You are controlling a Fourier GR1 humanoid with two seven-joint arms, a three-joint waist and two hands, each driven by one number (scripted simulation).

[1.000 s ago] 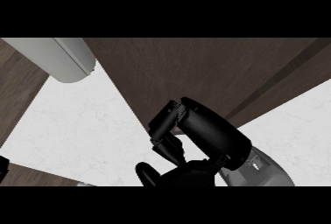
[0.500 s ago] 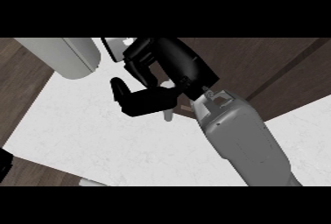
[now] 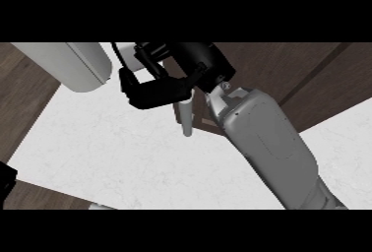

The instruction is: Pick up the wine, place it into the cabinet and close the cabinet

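While my right hand (image 3: 169, 78) curls round what looks like the cabinet handle (image 3: 187, 117), long axis vertical, just below my fingers, no wine shows.

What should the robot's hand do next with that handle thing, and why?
Probably keep swinging the dark brown wooden cabinet door by its slim pale grey bar handle. The black right hand is curled by the handle's top, above the white counter. No wine bottle is visible.

white marbled counter (image 3: 109, 147), dark wood panels at 9 and 1 o'clock. nothing clearly sits on the bare top; small pale edge at 7 o'clock, unidentifiable.
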